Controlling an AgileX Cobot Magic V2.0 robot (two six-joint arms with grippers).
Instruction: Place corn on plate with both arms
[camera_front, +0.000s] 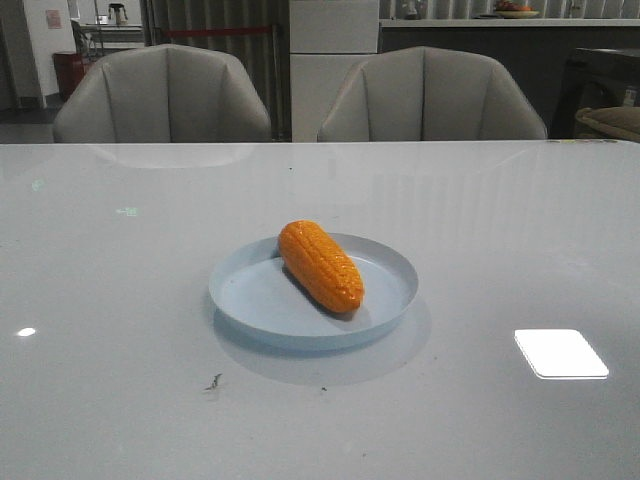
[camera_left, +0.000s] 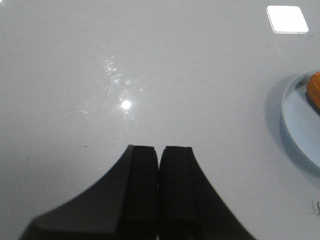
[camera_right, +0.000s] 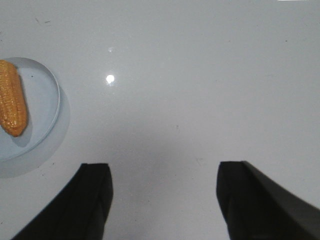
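Note:
The orange-yellow corn (camera_front: 320, 265) lies on the pale blue plate (camera_front: 250, 300) near the middle of the table, tapered end toward the front right. Neither arm shows in the front view. My left gripper (camera_left: 160, 149) is shut with nothing between its fingers, hovering over bare table; the plate's rim (camera_left: 287, 120) and a bit of corn (camera_left: 314, 90) sit at that view's edge. My right gripper (camera_right: 165, 172) is open and empty over bare table, with the plate (camera_right: 47, 112) and corn (camera_right: 12, 102) off to one side.
The white glossy table (camera_front: 500, 230) carries bright light reflections (camera_front: 560, 353). Two grey chairs (camera_front: 165, 95) stand behind its far edge. Small dark specks (camera_front: 213, 382) lie in front of the plate.

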